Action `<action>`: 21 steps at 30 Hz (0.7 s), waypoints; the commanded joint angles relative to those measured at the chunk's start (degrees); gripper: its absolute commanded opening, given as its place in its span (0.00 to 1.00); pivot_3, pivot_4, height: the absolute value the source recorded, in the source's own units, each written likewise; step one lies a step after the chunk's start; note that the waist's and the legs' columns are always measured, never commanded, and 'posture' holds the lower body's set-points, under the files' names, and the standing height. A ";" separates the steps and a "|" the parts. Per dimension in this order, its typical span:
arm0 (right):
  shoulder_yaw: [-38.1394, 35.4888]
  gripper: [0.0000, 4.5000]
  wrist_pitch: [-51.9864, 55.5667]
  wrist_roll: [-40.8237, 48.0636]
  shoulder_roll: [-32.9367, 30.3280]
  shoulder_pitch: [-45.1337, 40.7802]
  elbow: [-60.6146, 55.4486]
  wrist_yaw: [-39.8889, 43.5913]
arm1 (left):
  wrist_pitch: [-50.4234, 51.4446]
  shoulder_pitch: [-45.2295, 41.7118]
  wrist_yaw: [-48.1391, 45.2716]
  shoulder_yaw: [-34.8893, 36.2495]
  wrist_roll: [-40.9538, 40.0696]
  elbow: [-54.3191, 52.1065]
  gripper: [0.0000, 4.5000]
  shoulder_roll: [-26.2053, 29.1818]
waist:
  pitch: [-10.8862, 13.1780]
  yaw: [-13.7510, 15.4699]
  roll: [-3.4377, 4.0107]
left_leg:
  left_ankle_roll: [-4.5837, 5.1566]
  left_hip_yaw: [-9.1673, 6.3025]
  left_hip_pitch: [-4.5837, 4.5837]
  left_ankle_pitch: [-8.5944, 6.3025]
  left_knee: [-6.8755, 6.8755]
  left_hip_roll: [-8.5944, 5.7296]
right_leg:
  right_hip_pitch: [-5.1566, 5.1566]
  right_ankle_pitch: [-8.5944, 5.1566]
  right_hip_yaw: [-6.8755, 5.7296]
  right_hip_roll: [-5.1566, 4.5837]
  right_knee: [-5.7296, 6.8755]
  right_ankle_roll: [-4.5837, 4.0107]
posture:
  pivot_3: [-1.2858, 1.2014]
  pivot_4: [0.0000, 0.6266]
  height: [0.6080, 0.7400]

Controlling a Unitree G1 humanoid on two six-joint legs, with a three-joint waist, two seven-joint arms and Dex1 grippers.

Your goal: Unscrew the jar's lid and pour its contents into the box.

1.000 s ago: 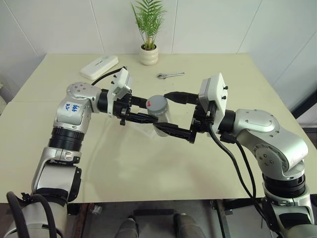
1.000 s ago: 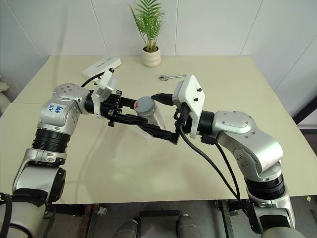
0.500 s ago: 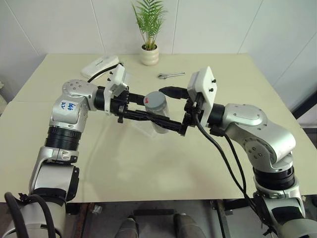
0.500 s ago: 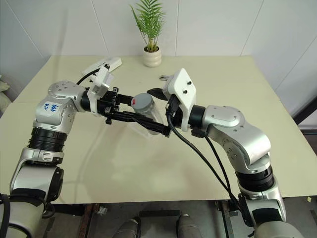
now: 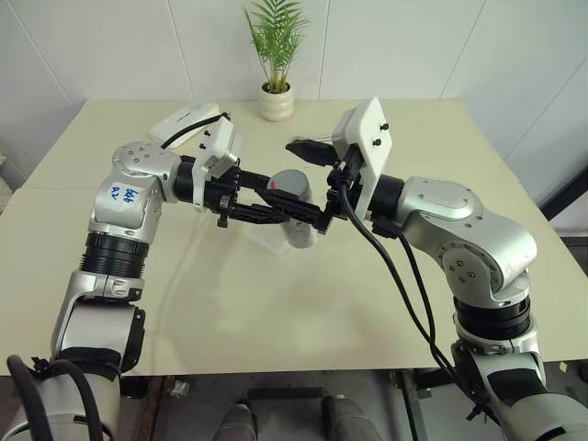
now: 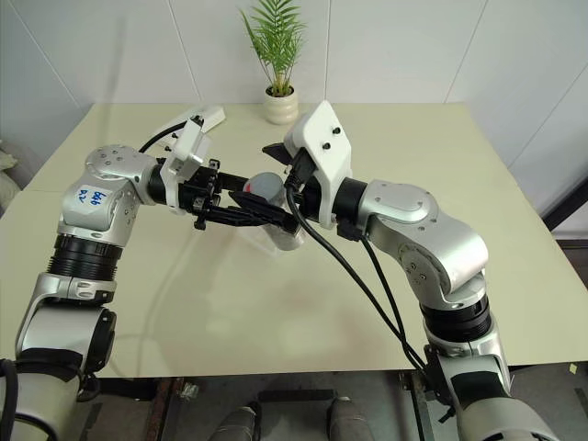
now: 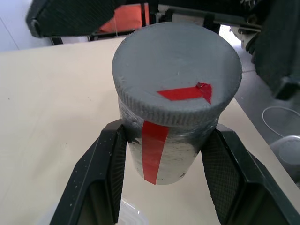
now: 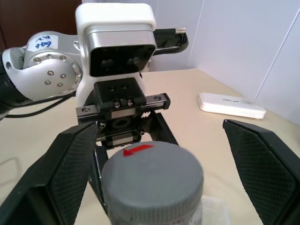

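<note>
Left gripper [image 7: 161, 154] is clamped on the small clear plastic jar [image 7: 161, 157] with its red stripe, holding it above the cream tabletop [image 5: 276, 294]. Right gripper [image 8: 154, 154], fingers spread wide, straddles the round grey lid [image 8: 152, 180] without touching.

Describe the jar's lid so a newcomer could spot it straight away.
Over the middle of the beige table, the left claw is shut on a small clear plastic jar. The round grey ribbed lid caps it, alone bearing a red arrow mark.
</note>
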 commanded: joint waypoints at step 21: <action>2.41 1.00 -0.51 -3.40 1.87 -0.39 1.19 -0.96 | 3.20 -3.05 0.63 -1.21 2.71 -1.66 0.45 1.69 | 0.01 -0.10 0.01 | 0.00 0.00 0.00 0.00 -0.01 0.00 | -0.03 -0.02 0.00 0.02 0.04 -0.03 | 0.52 0.24 1.00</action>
